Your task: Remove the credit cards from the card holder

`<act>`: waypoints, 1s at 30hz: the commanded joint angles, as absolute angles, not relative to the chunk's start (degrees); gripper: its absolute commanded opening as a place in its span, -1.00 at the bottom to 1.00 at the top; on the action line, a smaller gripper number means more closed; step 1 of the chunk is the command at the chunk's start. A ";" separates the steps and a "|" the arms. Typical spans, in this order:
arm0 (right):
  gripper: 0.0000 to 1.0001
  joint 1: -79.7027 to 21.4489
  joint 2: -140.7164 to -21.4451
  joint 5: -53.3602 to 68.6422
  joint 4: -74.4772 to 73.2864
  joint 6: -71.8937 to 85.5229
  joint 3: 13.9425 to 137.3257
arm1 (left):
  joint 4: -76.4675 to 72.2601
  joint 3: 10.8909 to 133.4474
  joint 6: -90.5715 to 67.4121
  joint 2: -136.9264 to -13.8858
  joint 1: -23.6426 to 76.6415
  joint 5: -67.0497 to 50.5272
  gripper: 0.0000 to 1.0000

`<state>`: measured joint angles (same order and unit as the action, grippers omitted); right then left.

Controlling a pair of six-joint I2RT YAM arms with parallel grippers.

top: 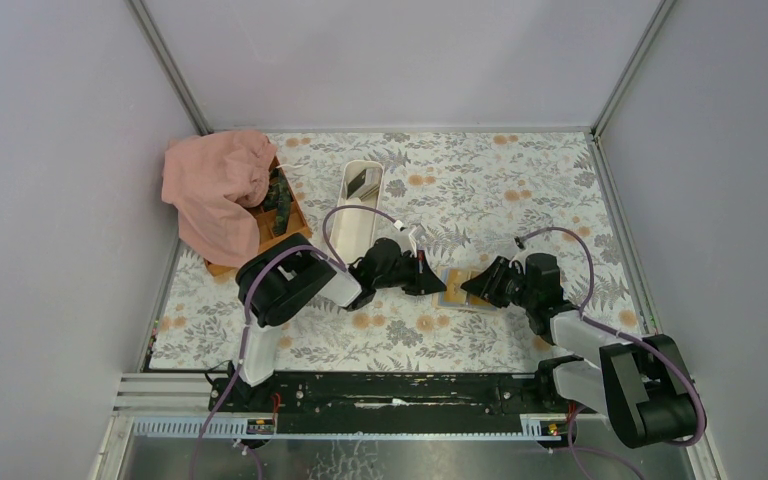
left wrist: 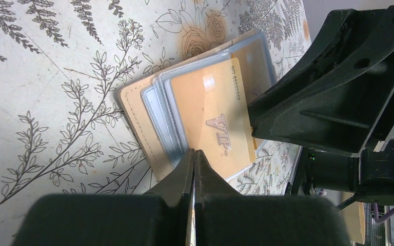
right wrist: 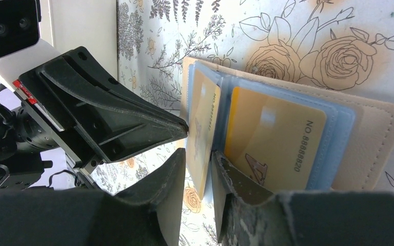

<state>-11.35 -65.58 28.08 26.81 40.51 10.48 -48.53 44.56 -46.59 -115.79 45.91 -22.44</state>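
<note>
Two gold credit cards [right wrist: 274, 138] sit in one open card holder [right wrist: 377, 143].

The right hand [right wrist: 199, 156] straddles a gold card [right wrist: 203, 118] in the card holder [right wrist: 374, 138].

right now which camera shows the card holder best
Left wrist: the card holder lies open, tan cover, sleeves and a gold card clear. Right wrist: close, its near edge behind the right gripper. Top view: tiny, mostly covered.

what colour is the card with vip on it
Golden orange, with raised VIP lettering in a silvery grey. The card shows best in the left wrist view.
</note>
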 commanded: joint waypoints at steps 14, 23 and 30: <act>-0.32 -11.60 -71.60 35.63 38.17 42.92 10.46 | -44.84 44.12 -44.74 -119.04 46.06 -20.38 -1.00; -0.28 -11.60 -74.30 39.40 44.98 46.02 10.38 | -44.47 44.66 -44.74 -119.66 46.10 -20.59 -1.00; -0.31 -11.65 -67.15 37.16 35.47 41.94 10.90 | -44.32 44.64 -44.65 -119.61 46.06 -20.45 -1.00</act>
